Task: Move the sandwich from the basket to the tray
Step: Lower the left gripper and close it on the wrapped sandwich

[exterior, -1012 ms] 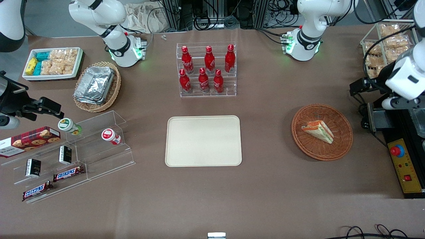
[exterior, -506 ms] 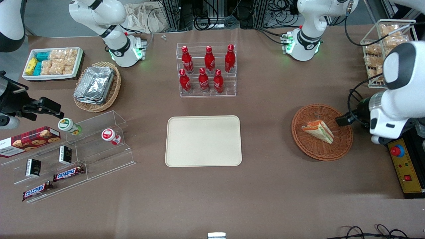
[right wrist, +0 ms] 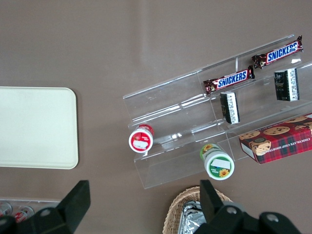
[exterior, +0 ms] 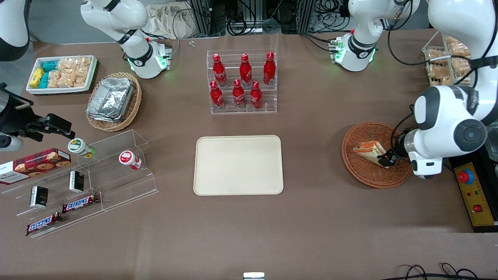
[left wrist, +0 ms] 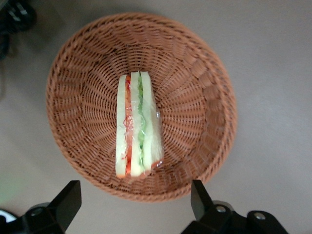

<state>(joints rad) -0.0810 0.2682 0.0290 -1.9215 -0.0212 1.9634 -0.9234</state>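
- At the parked arm's end of the brown table [exterior: 311, 233], a white bin of snack packets [exterior: 61, 74] sits near the edge farthest from the front camera.
- Beside it, a tan wicker basket [exterior: 132, 107] holds crinkled foil trays [exterior: 111, 98].
- Nearer the camera at that same end, a clear stepped stand [exterior: 113, 171] carries two small jars, a cookie box and chocolate bars.
- At the middle of the table, farther from the camera, a clear rack of red bottles [exterior: 242, 81] stands upright.
- Nearer the camera than the rack lies the tray [exterior: 238, 165], flat, cream-coloured, with nothing on it.
- Toward the working arm's end of the table sits the basket [exterior: 365, 175], round and reddish-brown, well apart from the tray.
- The sandwich [exterior: 369, 149] lies inside the basket, a wrapped wedge with orange, red and green filling showing along its cut side in the left wrist view [left wrist: 137, 124].
- The gripper [exterior: 386, 160] hangs over the basket, well above the sandwich.
- Its fingers [left wrist: 68, 197] are spread wide apart, holding nothing, and stand clear of the sandwich.
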